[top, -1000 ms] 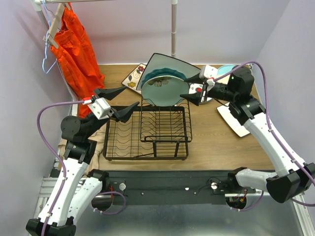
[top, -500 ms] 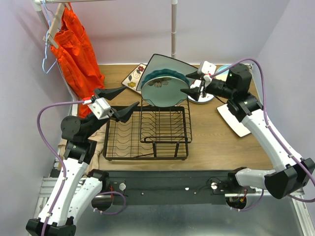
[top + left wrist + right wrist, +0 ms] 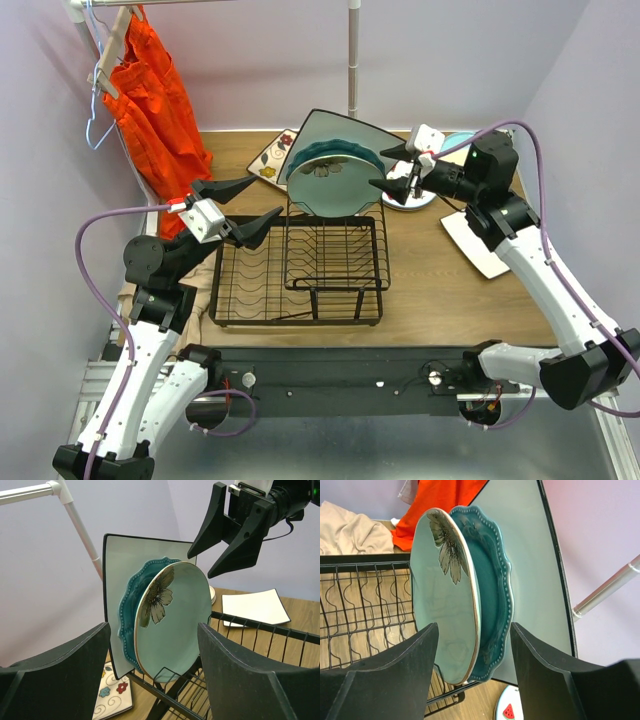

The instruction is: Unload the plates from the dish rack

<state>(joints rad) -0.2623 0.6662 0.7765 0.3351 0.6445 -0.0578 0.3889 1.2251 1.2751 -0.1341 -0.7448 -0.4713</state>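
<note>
Standing on edge in the raised tier at the far end of the dish rack [image 3: 245,275], we count three plates, packed front to back.
- Item one: a round mint plate [image 3: 328,187], nearest the rack's front (its print is one large dark bloom close to the rim).
- Item two: a scalloped teal plate [image 3: 345,152], directly behind it.
- Item three: a large pale square plate [image 3: 330,125] with a dark rim, rearmost and tallest above the rack.

Off the rack, on the table [image 3: 450,300], we note three more.
- A flower-print plate [image 3: 270,158] lies just beyond the rack's far left corner.
- A white square plate [image 3: 468,245] lies to the rack's right.
- A round fruit-print plate [image 3: 505,702] lies beyond the rack's far right corner.

Right pincer [image 3: 377,168]: at the rack's far right, level with the upper rims of the racked plates. Its fingers are apart and grip nothing. From its own camera the mint and teal rims fall in the gap between them, and we see no contact.

Left pincer [image 3: 266,197]: above the rack's far left corner, fingers spread wide and empty, facing the same three plates.

Sundries: an orange garment [image 3: 150,100] hangs beyond the rack's left side, and a beige cloth [image 3: 350,530] lies just off that side.
</note>
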